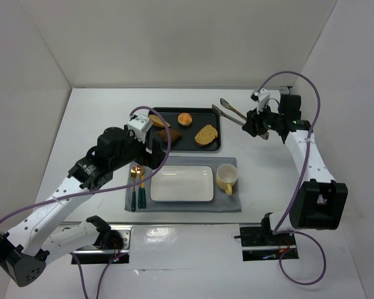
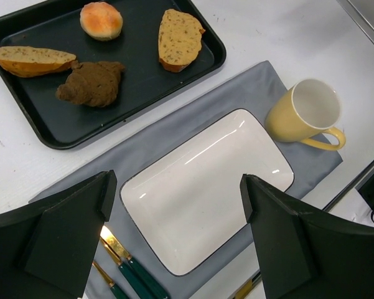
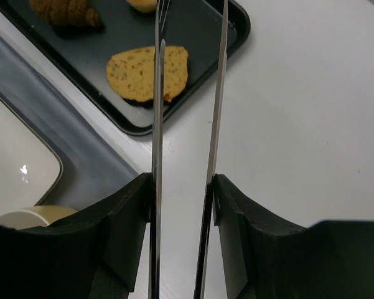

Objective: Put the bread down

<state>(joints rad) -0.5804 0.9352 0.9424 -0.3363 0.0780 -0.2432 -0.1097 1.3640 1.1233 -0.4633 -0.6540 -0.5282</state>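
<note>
The small round golden-orange bread bun [image 1: 185, 118], glossy and paler on top, is sitting upright on the black rectangular tray [image 1: 199, 115] near its far edge, lying between the long crusty piece [image 1: 157, 120] and the tan oval slice [image 1: 206, 134], touching neither.

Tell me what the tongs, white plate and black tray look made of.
Tongs: polished metal, probably steel; thin, mirror-bright arms. White plate: likely glazed ceramic; glossy glare streaks, thin dark rim. Black tray: matte plastic or coated metal, unclear which; dull, even sheen.
</note>
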